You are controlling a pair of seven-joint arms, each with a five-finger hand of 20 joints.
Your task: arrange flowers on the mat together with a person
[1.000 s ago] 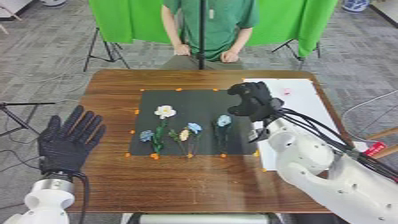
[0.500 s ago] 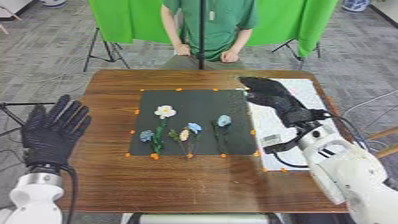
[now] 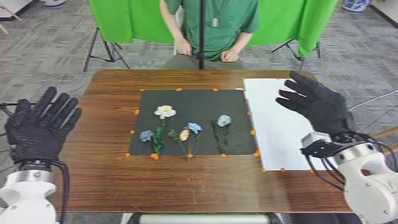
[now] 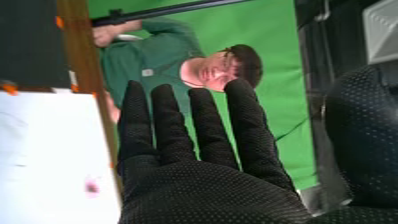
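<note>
My right hand (image 3: 322,107) is over the right edge of the white sheet (image 3: 274,142), open and holding nothing. The right wrist view shows this hand (image 4: 209,192) with its fingers straight. At the table's left edge my left hand (image 3: 40,127) is open, its fingers spread. On the dark mat (image 3: 191,97) lie a white flower (image 3: 165,111), a blue flower (image 3: 147,135) low at the left, a cream flower (image 3: 185,134), a light blue flower (image 3: 195,127) and another pale blue flower (image 3: 224,120) farther right, with their stems toward the near edge.
Orange markers run around the mat and the white sheet. Across the wooden table (image 3: 178,185) a person's hands (image 3: 230,56) rest at the far edge. A dark upright pole (image 3: 202,30) stands there, and a tripod (image 3: 107,50) is behind at the left.
My right hand has moved away from the mat to the right, and its fingers have spread. My left hand has shifted outward to the left. The flowers lie as before.
</note>
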